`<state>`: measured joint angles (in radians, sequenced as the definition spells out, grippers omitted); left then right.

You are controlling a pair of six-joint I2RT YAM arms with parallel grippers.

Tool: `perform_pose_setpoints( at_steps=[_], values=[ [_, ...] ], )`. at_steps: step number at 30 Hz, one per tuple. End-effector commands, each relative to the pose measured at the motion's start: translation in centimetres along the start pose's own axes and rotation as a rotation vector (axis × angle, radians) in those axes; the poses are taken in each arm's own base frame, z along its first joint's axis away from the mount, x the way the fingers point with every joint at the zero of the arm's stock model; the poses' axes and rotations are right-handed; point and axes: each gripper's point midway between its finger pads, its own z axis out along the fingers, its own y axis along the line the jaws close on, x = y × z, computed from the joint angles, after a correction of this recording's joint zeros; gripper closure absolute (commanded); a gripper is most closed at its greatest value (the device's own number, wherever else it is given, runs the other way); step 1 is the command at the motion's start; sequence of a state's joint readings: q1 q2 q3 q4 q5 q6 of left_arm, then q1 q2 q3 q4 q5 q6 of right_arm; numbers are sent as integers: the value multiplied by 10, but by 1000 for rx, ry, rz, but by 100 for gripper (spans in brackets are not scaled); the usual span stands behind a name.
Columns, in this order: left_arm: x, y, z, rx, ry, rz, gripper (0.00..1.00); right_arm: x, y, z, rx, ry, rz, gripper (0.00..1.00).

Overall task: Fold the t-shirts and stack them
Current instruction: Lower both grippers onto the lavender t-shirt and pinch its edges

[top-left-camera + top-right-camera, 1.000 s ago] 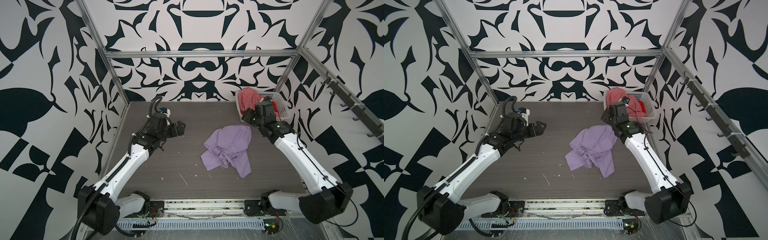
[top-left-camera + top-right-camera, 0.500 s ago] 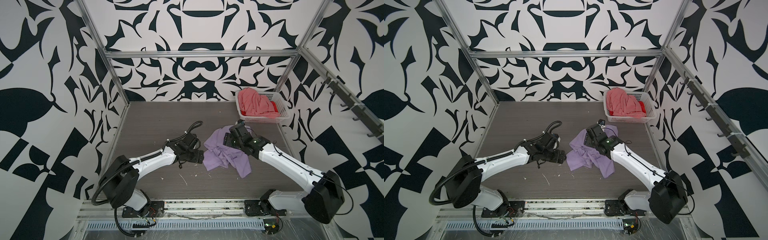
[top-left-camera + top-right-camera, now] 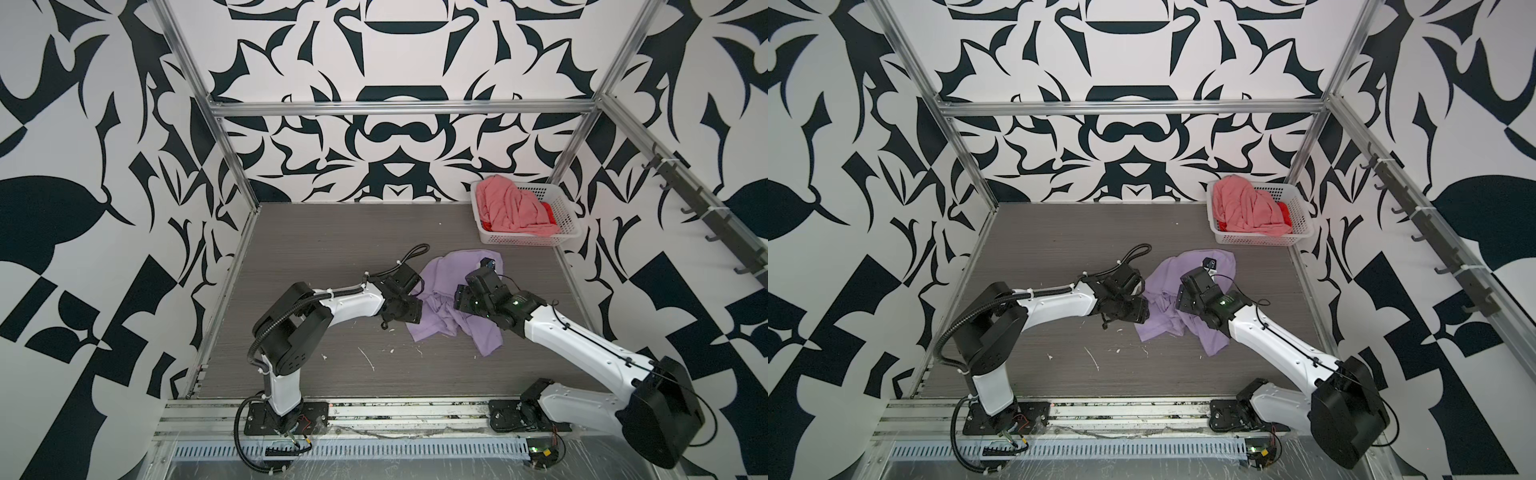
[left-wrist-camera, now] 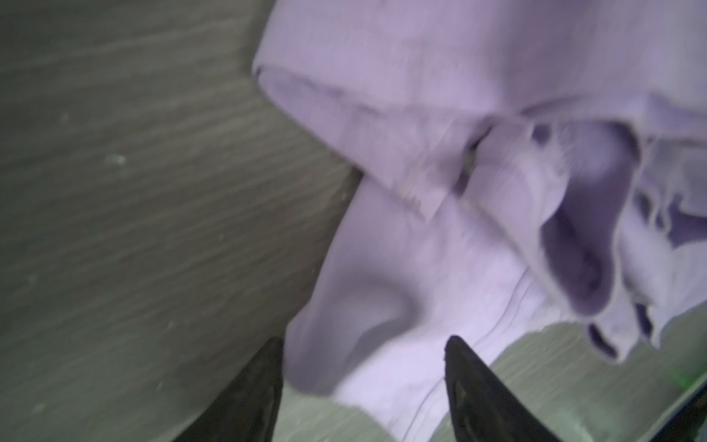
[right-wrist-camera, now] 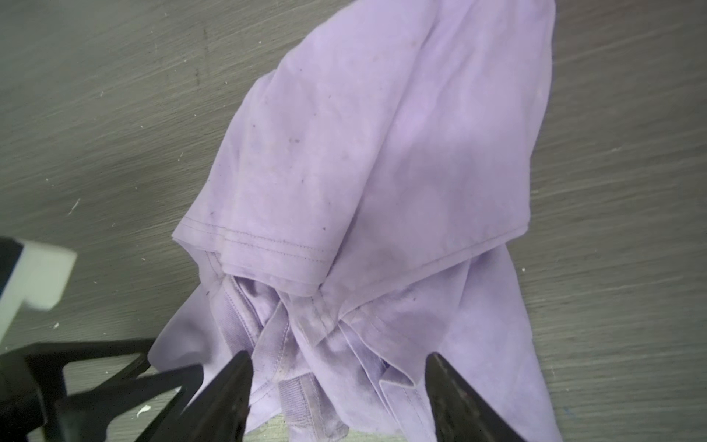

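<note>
L pincer (image 4: 363, 340), R pincer (image 5: 338, 356) spread, lavender tee (image 5: 382, 153) betw tips

White-shelled left arm (image 3: 351, 302), right arm (image 3: 582, 347), black joints; black ribbed cable (image 3: 261, 336) along left; left gripper (image 4: 363, 344) fingers (image 4: 252, 394) black, tapered.

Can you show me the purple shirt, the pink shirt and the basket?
purple shirt (image 3: 453, 266): in a top view, its far flat part.
pink shirt (image 3: 511, 208): in a top view, its bunched middle.
basket (image 3: 519, 241): in a top view, its front wall.
</note>
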<state>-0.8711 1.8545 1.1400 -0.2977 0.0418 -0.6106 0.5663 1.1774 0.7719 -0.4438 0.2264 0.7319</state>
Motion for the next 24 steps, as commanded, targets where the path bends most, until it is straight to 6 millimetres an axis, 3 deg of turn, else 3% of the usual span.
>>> perform_pose_setpoints(
  at_steps=[1, 3, 6, 10, 16, 20, 24],
  values=[
    [-2, -4, 8, 5, 9, -53, 36, -24, 13, -12, -45, -54, -32, 24],
    [-4, -6, 13, 14, 8, -65, 41, -28, 11, -12, -54, -63, -9, 24],
    [-9, -7, 18, 13, -4, -83, 57, -33, 13, -11, -97, -54, 27, 25],
    [-17, -2, 10, -25, -48, -107, 98, -46, 14, -8, -114, -54, 40, 25],
    [-30, 8, -35, -70, -177, -134, 100, -60, 45, 4, -163, -10, -58, 23],
    [-27, 24, -67, -123, -240, -162, 100, -77, 79, 11, -192, -22, -163, 21],
    [-8, 42, -65, -146, -204, -208, 100, -83, 114, 30, -213, 3, -230, 21]
  ],
)
